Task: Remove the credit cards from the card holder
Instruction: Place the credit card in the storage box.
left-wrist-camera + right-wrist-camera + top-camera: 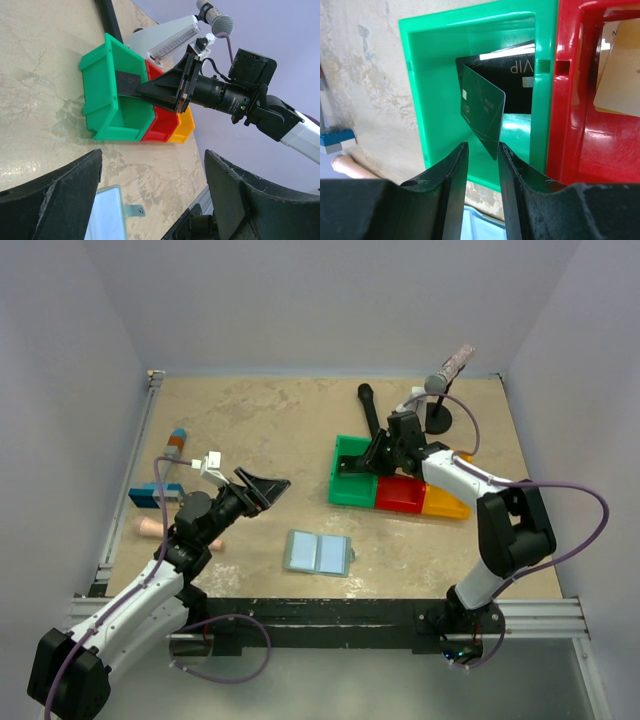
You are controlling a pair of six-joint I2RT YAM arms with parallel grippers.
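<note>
The grey-blue card holder (318, 553) lies open on the table at the near middle; its edge shows in the left wrist view (106, 215) and the right wrist view (480, 227). My right gripper (372, 458) (482, 145) is over the green bin (350, 480) (435, 75), jaws slightly apart. A dark green card (482, 112) (129, 83) stands on edge just past the fingertips, its lower corner against the right finger. A dark card marked VIP (517, 75) lies in the green bin. A tan card (620, 75) lies in the red bin (400, 493). My left gripper (262, 487) (152, 155) is open, empty, above the table.
A yellow bin (443, 502) adjoins the red one. A microphone on a stand (440, 400) and a black handheld microphone are behind the bins. A blue-and-orange block tool (160, 490) and a pinkish peg (150, 528) lie at the left edge.
</note>
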